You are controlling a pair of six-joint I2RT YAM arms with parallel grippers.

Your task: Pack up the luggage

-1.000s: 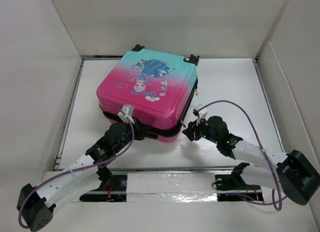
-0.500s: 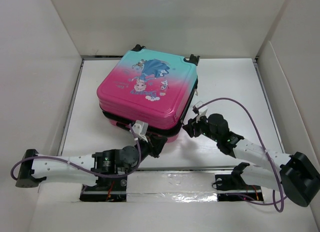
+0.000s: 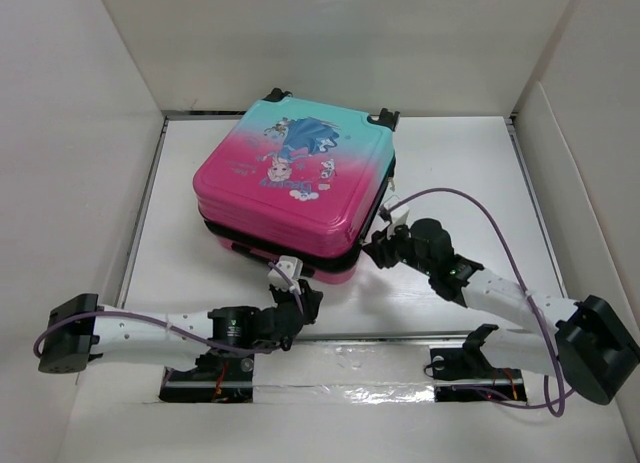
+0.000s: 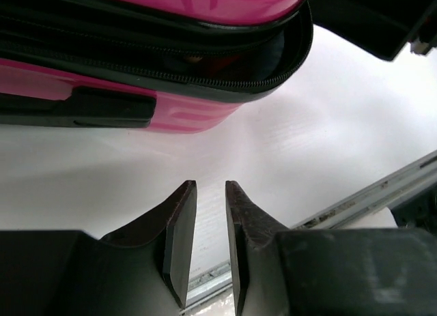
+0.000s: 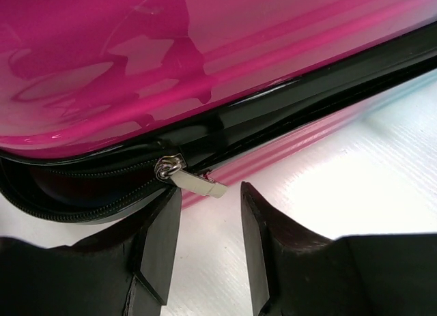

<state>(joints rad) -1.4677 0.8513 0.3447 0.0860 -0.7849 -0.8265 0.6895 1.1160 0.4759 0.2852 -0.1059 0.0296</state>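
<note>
We see two claws, each with two fingers. The left gripper (image 4: 210,237) has its fingers only a narrow slit apart, with nothing between them, and it hovers low over the white table (image 3: 450,163), just off the near edge of the luggage (image 3: 295,178). The right gripper (image 5: 209,210) stands moderately wide and holds nothing. Its tips sit just below one silver zipper pull (image 5: 198,184), which hangs from the black zipper band at the case's near right corner. We cannot tell whether a fingertip touches the pull. From above, the left gripper (image 3: 300,299) points at the near edge of the case and the right gripper (image 3: 380,251) at its right side. There is one suitcase, lying flat toward the back middle of the table with its pink-to-teal printed shell up. Its two halves lie together, though both wrist views show a dark gap along the open zipper. We count two black wheels (image 3: 276,95) at its far edge. Two purple cables (image 3: 480,208) loop over the arms, one on each.
</note>
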